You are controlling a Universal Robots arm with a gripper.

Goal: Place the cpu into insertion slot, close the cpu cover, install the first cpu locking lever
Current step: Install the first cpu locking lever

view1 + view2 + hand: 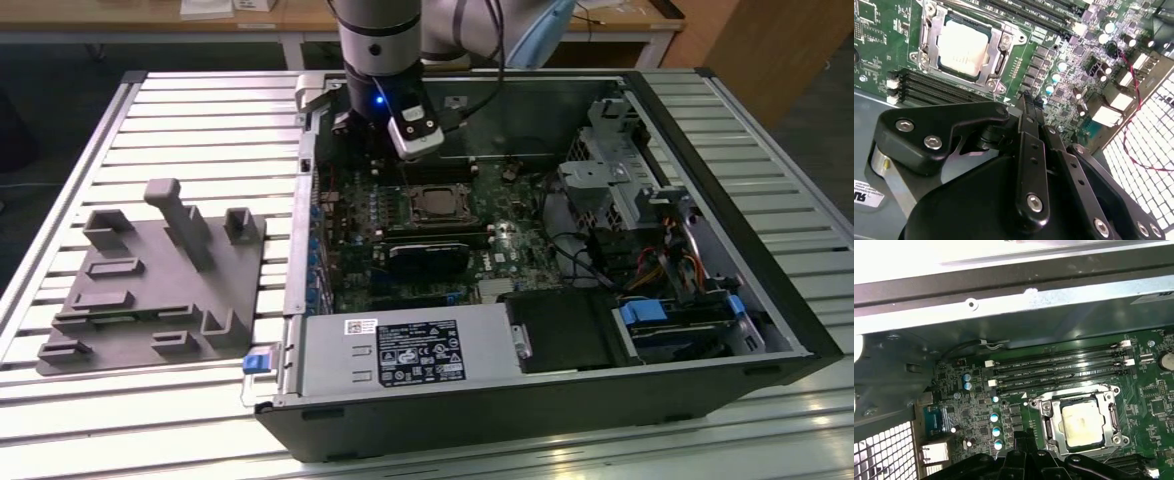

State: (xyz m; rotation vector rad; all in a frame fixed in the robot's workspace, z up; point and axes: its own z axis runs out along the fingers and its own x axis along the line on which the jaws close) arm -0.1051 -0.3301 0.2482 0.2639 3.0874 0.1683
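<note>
The cpu (961, 46) is a pale square chip lying flat in the insertion slot (995, 59) on the green motherboard. It also appears as the cpu (1081, 424) and the cpu (434, 203). The cpu cover (985, 80), a silvery frame, lies down around the chip, as does the cpu cover (1048, 425). My gripper (1029, 102) hangs a little above the board beside the socket, on the side of the case's back wall. Its black fingers are shut together with nothing between them. From outside, my gripper (400, 160) sits just beyond the socket.
Black memory slots (1059, 370) run along the socket. A black block (427, 258) lies on its other side. A silver power supply (400, 350) and drive cage (614, 180) crowd the case. A grey fixture plate (147, 290) stands outside at the exterior view's left.
</note>
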